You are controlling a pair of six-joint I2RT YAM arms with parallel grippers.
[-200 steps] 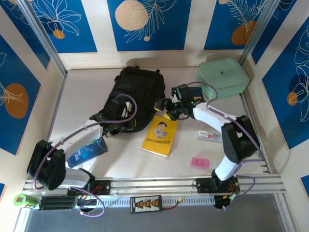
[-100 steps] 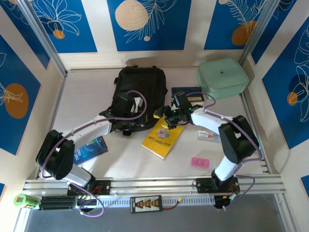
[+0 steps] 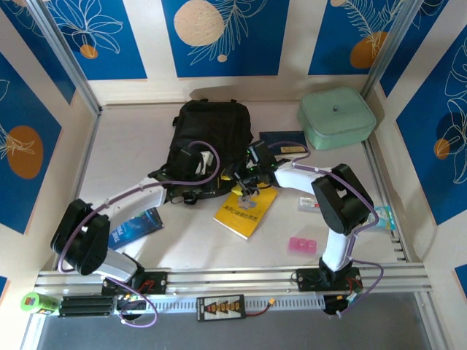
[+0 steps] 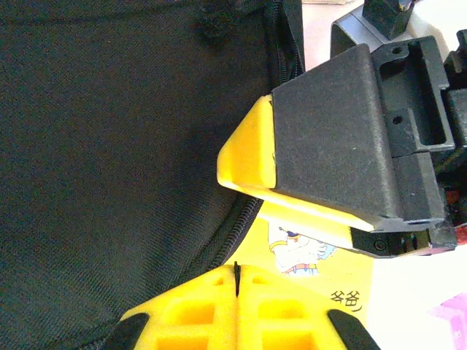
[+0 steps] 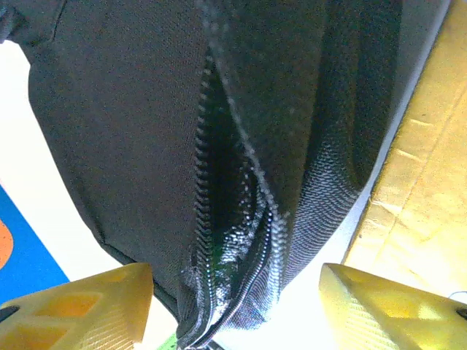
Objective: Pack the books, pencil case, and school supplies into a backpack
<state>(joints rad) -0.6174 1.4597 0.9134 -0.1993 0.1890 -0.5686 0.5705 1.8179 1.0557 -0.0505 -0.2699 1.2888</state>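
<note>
On the left, our left pincer [image 4: 236, 275] is pressed shut at the backpack's [image 3: 211, 131] near edge; whether it pinches fabric, we can't quite tell. Moving right, the zip [image 5: 201, 189] runs straight ahead of the right pincer [image 5: 233, 275], whose fingers stand well apart, gripping nothing. The yellow book [image 3: 246, 205] lies on the table [image 3: 131, 146] just right of it, beside the backpack, long side slanting toward us, nearest the right arm.

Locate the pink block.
In the top view, the pink block lies right of centre, just beyond the right arm's base, nearer than the clear packet and right of the yellow book.
</note>
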